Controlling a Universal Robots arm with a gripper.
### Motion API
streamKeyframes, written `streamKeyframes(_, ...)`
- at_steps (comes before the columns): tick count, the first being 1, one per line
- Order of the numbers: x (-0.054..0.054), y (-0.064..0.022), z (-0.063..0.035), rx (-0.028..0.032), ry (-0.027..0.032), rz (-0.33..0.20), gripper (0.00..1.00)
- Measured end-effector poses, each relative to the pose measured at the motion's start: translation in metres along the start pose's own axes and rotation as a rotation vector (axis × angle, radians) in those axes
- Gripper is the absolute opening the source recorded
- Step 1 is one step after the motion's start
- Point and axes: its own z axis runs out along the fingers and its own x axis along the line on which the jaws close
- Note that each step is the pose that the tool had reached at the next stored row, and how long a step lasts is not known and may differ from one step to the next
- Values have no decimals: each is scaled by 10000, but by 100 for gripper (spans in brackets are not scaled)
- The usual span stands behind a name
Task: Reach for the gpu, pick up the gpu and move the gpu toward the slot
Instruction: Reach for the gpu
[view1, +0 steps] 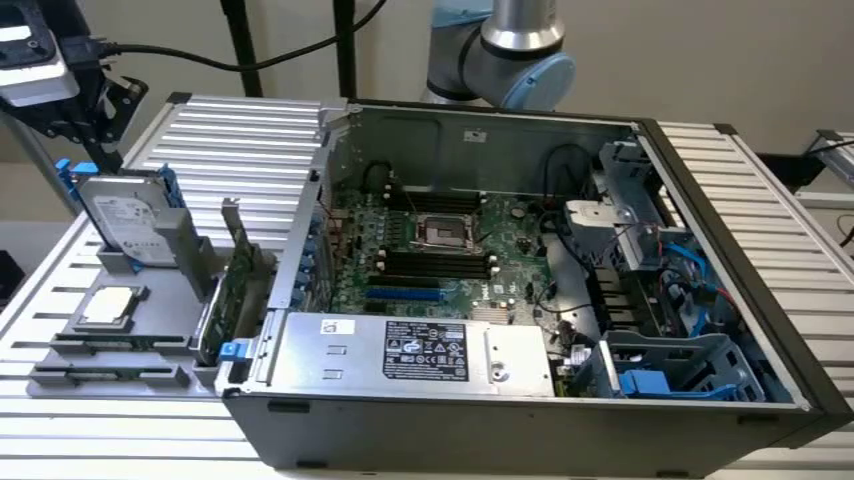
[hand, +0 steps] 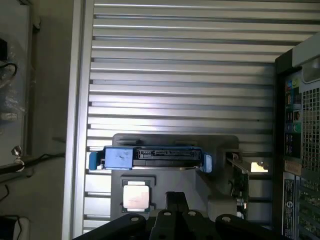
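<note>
Exterior view: a thin green circuit-board card with a narrow silver bracket, the gpu (view1: 244, 272), stands on its long edge in a grey moulded fixture (view1: 120, 372) on the slatted aluminium bench (view1: 240, 130). It sits just beside the outer wall of the open black computer tower (view1: 534, 440). The upright stance probably leaves its upper edge free for a grasp from above and matches how it would enter the blue expansion slot (view1: 407, 295) on the green motherboard (view1: 521, 225).

The same fixture carries a boxy silver hard drive with blue rails (view1: 127, 215), also on edge, and a small square silver processor chip (view1: 110, 305) lying flat, each in its own pocket so none can slide.

The black hand (view1: 96, 142) hangs over the hard drive's end of the fixture, at the exterior view's left, with nothing in its grasp. Whether it is apart or together I cannot tell. The gpu is apart from it, across the fixture toward the tower and lower down.

In the wrist view the hand (hand: 175, 199) looks down on the hard drive (hand: 150, 155) and the processor chip (hand: 136, 195), while the gpu (hand: 239, 176) shows edge-on off to the tower's side. By my reading the reach is under way and the pick-up is not yet done.
</note>
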Motion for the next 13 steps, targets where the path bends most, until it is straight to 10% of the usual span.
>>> streamKeyframes(13,-284,-141,15,0,0,0,11)
